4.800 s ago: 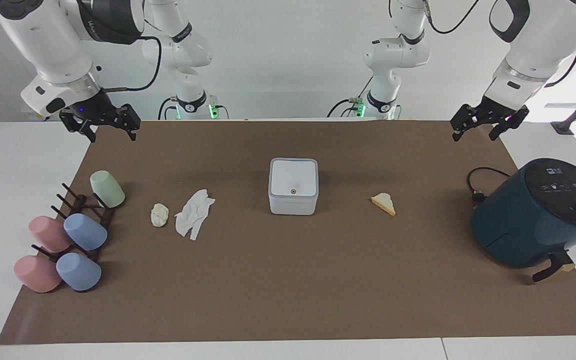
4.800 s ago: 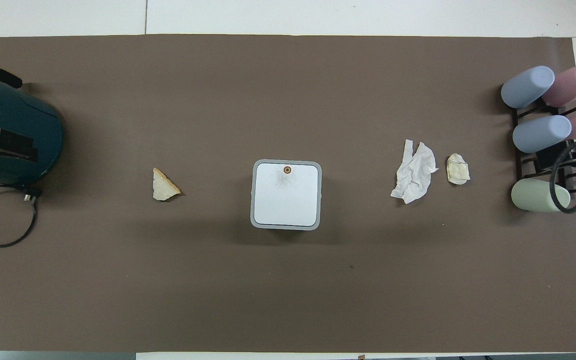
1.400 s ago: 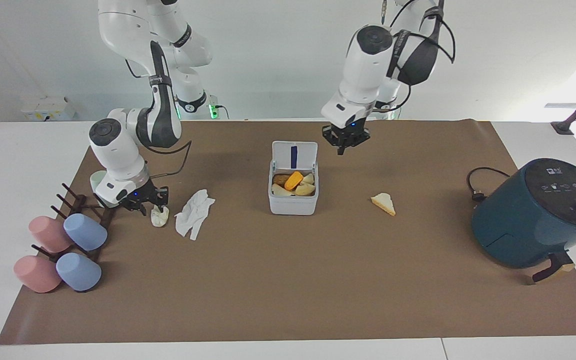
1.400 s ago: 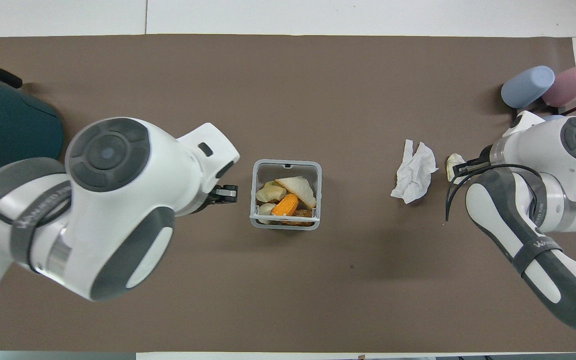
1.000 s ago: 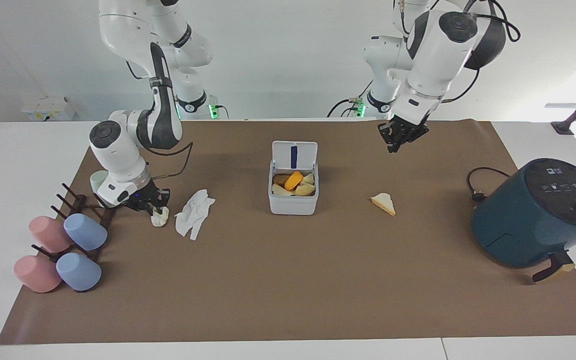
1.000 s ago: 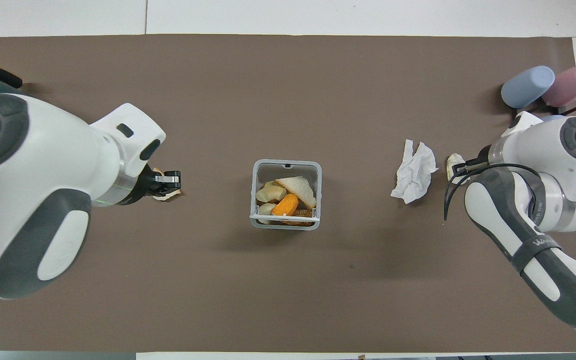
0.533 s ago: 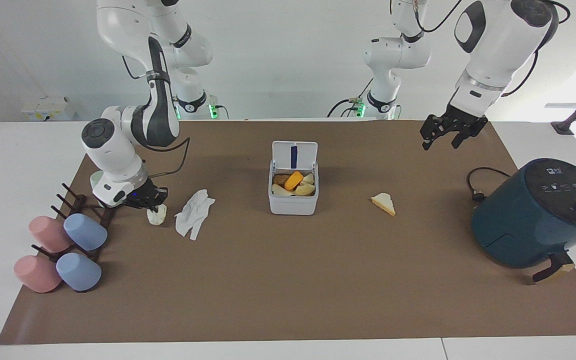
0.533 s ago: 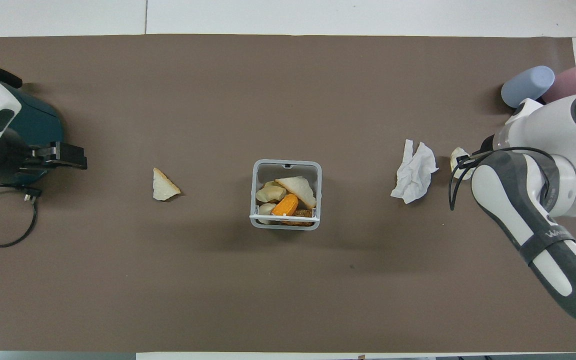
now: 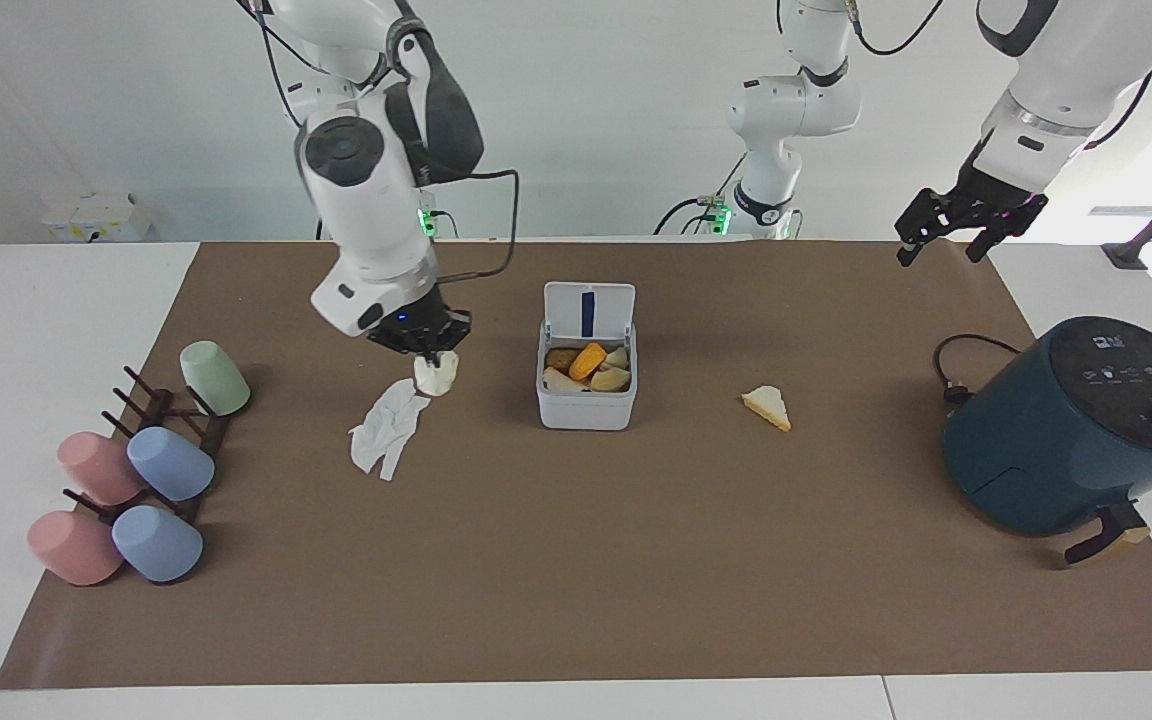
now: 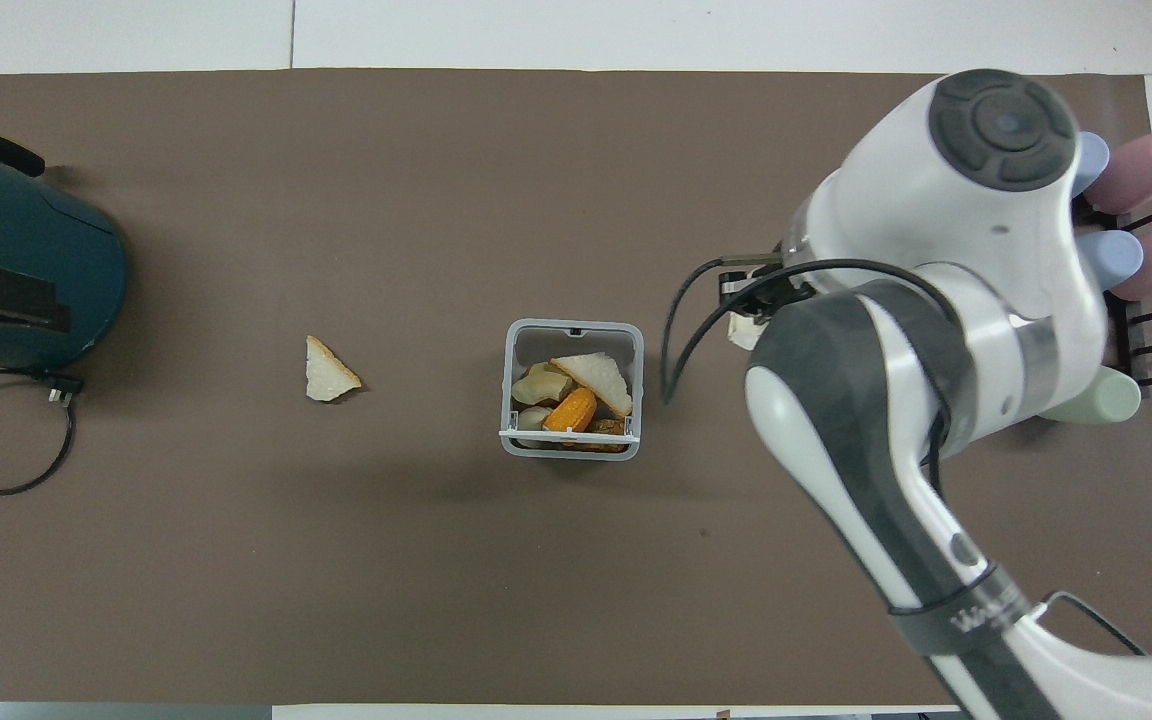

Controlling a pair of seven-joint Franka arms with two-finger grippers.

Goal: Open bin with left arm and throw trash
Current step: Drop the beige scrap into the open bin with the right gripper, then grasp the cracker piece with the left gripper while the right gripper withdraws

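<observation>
Two arms share the job, and only one is busy. The right gripper (image 9: 433, 352) hangs in the air with its fingers pinched tight on the lump (image 9: 436, 374), which dangles just below the fingertips. Off to the side, toward the cup rack, lies the tissue (image 9: 387, 424), flat on the mat (image 9: 576, 560) and untouched. The bin (image 9: 586, 395) stands just beside the gripper, toward the left arm's end of the table, its lid (image 9: 589, 308) tipped up and back so the mouth faces upward. It already holds an orange piece and some pale scraps. The lump is carried clear of the mat, probably so it can pass over the bin's rim and be dropped in from above; the upright lid leaves that path free on the gripper's side.

The left gripper (image 9: 956, 230) waits high over the mat's corner by the air fryer (image 9: 1076, 430), fingers spread wide and holding nothing. With the lid up its part looks done, and it stands well away from the bin, out of the right arm's way.

The bread (image 9: 767, 407) lies on the mat past the bin from the right gripper, between the bin and the air fryer, so it sits closer to the idle left gripper. The cups (image 9: 136, 470) on their rack are well apart from the right gripper and play no part.
</observation>
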